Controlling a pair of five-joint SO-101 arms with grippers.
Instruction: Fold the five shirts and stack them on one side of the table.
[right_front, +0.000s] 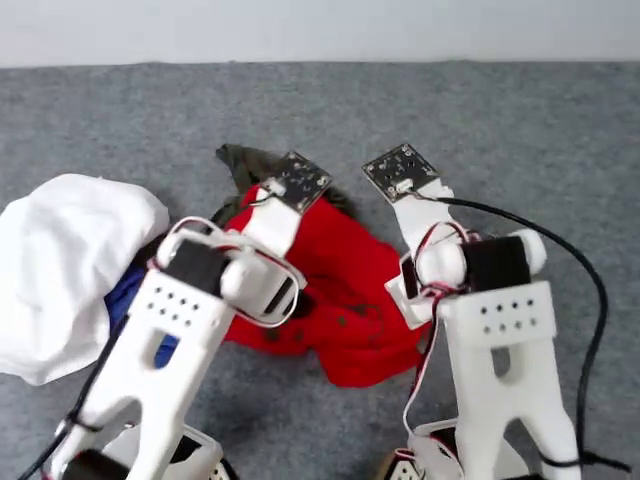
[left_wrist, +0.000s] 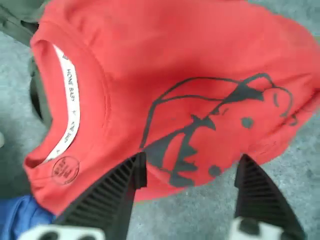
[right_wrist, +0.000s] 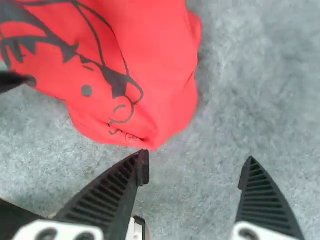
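While left claw (left_wrist: 192, 165) and right claw (right_wrist: 196, 165) hang wide open, empty, by the crumpled red shirt (left_wrist: 190, 75): likely risk, pinching doubled layers bunches it on the counter (right_wrist: 260, 75).

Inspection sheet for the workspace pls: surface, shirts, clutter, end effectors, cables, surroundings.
Surface: grey fuzzy table cover.
Job's things: red shirt mid-table, crumpled, print up; dark olive shirt behind it; white shirt bunched far left, blue shirt peeking from beneath. No folded stack seen.
Clutter: nothing seen.
End effectors: left end effector open over the red shirt; right end effector open beside its edge.
Cables: black cable loops off the right arm.
Surroundings: pale wall behind.
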